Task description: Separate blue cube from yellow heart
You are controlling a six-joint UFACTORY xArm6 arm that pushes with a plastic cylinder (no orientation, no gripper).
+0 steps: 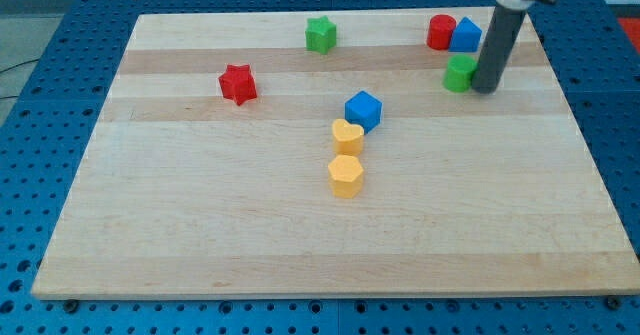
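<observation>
Blue cube [363, 109] touching yellow heart [347, 135].
Cube seems light, rigid; my tip [485, 88], a bare rod end effector holding nothing, stands far right of it.

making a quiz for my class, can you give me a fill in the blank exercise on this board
1. The blue cube touches the yellow ____ just below it.
2. My tip stands beside the ____ block at the view's right.
3. The star at the view's left is ____.
4. The lowest block is a yellow ____.

Missing words: heart; green; red; hexagon
</observation>
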